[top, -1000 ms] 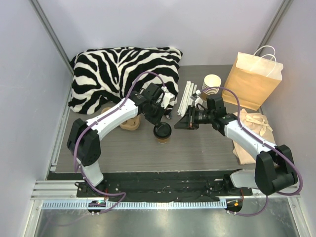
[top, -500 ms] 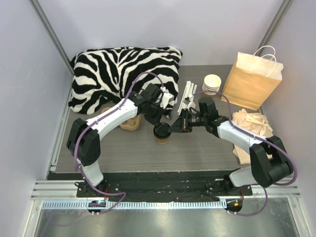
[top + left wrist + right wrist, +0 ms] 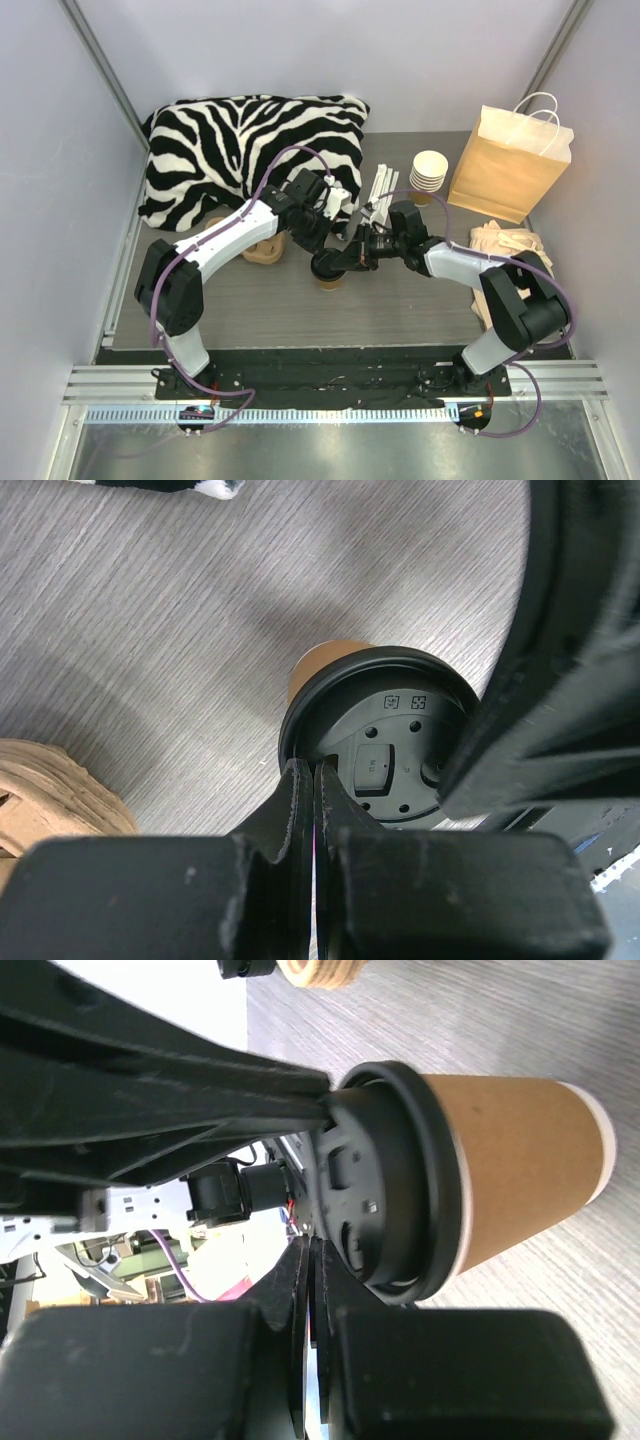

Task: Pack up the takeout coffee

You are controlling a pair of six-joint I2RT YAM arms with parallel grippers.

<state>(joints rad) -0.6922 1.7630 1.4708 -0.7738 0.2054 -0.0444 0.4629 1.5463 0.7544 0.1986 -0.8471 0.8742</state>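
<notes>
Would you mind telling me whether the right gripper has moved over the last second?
Yes. The right gripper has shifted left, away from the paper bag, to the takeout coffee.

One lidded coffee cup is standing on the table, sharing it with one stack of lidless cups, one paper bag, one zebra-striped cushion, one crumpled cloth bag and one bundle of white sticks.

Bright, even light (close foregrounds blurred)
</notes>
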